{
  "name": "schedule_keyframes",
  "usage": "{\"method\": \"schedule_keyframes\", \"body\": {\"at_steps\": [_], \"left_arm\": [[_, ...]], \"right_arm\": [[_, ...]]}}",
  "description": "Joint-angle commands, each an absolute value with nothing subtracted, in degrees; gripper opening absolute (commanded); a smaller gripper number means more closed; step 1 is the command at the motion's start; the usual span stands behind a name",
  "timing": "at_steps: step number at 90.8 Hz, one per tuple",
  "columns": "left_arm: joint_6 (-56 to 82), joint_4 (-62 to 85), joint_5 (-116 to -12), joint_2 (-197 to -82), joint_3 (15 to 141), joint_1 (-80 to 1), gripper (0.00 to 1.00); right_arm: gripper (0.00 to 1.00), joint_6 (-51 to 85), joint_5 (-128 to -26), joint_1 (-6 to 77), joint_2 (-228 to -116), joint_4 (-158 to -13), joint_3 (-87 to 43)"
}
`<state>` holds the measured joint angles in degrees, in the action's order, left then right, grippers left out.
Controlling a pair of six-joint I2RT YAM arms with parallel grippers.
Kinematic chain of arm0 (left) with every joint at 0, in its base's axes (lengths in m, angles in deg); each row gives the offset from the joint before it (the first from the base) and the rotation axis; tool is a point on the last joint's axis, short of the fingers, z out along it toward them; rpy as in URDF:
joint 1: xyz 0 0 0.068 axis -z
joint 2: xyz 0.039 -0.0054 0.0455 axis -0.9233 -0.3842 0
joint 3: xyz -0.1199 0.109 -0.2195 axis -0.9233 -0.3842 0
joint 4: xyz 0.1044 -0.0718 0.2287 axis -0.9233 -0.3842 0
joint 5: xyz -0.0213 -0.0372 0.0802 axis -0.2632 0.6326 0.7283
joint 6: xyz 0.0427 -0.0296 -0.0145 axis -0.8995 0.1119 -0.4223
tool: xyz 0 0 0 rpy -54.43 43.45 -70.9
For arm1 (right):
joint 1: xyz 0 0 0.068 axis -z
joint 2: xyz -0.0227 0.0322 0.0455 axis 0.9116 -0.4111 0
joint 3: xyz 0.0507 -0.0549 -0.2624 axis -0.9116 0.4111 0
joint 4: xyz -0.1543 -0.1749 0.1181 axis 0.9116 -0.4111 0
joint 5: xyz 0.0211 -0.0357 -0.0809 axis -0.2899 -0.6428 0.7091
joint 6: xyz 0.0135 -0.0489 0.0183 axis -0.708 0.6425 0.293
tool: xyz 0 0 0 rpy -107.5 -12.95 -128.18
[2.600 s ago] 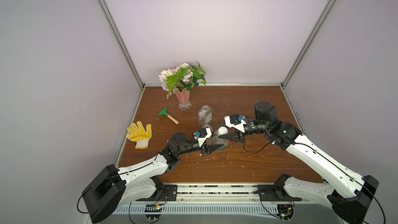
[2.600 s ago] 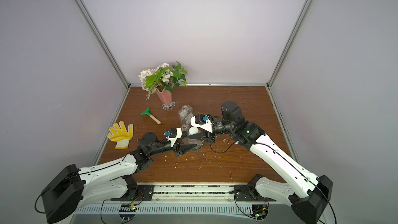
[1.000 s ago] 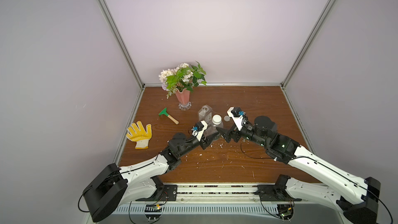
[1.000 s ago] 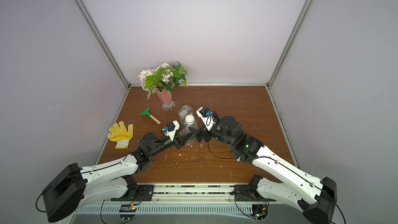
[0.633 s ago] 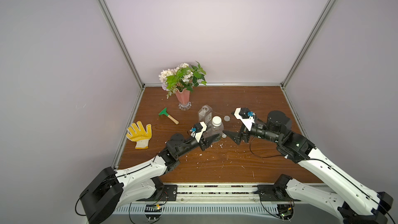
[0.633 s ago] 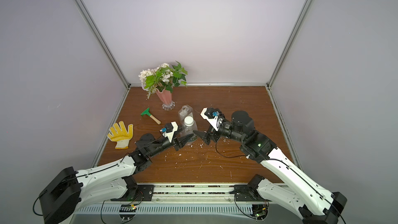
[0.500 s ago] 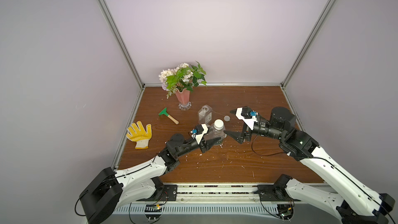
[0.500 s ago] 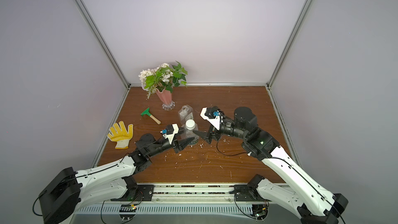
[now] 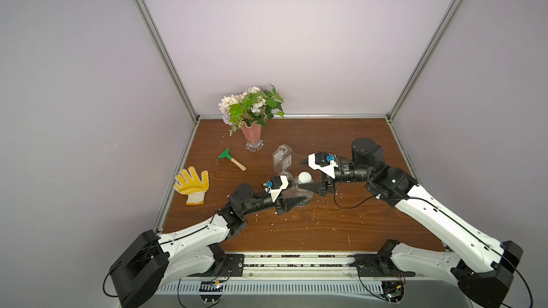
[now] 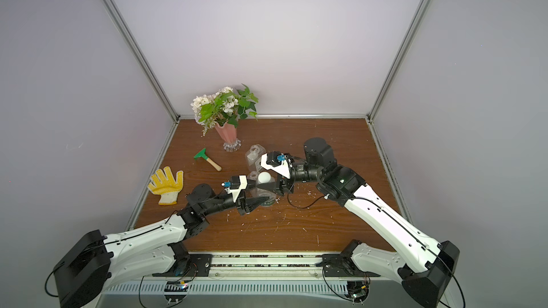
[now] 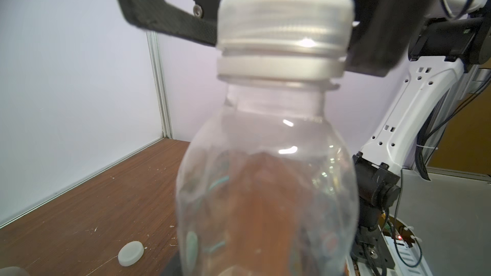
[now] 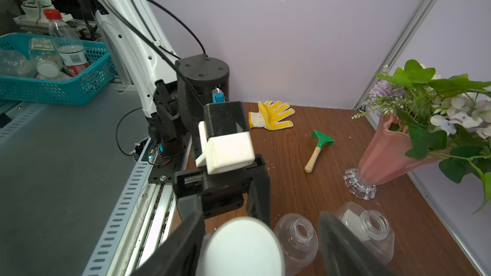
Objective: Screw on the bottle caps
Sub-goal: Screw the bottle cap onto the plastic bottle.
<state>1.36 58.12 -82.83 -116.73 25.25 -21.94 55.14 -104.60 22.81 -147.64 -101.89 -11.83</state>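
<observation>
Brown wood table [image 9: 296,232] on my screens, flecked with white scraps. Near its middle my left gripper [image 9: 299,197] is clamped on the lower body of the round bottle [image 11: 265,195], which stands upright; I cannot tell whether its base touches the wood. A white cap [image 11: 285,9] sits on its neck, with a thin seam showing above the ring below it, and I cannot say how far it is threaded on. My right gripper [image 9: 301,173] faces the left one from the opposite side at cap height, jaws apart and straddling the cap. In the right wrist view one finger lies close against the cap's side while the other stands clear of it, so I count nothing as held there. Just behind the round bottle stand two uncapped ones, the small bottle [image 12: 296,234] and the square bottle [image 12: 372,228] with its white label, close beside each other. A loose cap [image 11: 131,253] lies flat on the wood near the round bottle, not touching it. Farther back on my left side are the pink vase [image 9: 252,136] of flowers, a green scraper [image 9: 232,159] with a wooden handle, and a yellow glove [image 9: 192,183] by the table's left edge, all well apart from both grippers. Off the table, the right wrist view shows a teal basket [image 12: 53,86] holding more bottles
</observation>
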Motion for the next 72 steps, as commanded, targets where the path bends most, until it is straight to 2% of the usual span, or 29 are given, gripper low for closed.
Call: {"method": "schedule_keyframes", "body": {"at_steps": [1, 46, 72], "left_arm": [[0.5, 60.2, -83.7, -116.7, 25.7, -22.4, 0.54], [0.1, 60.6, -82.0, -117.1, 25.8, -22.3, 0.54], [-0.8, 62.1, -78.5, -116.7, 26.4, -22.4, 0.54]], "right_arm": [[0.7, 55.4, -106.9, 22.3, -147.4, -100.2, -12.1], [0.4, 53.8, -105.7, 21.8, -148.3, -100.1, -11.0], [0.22, 50.3, -96.4, 21.7, -149.0, -100.4, -9.2]]}}
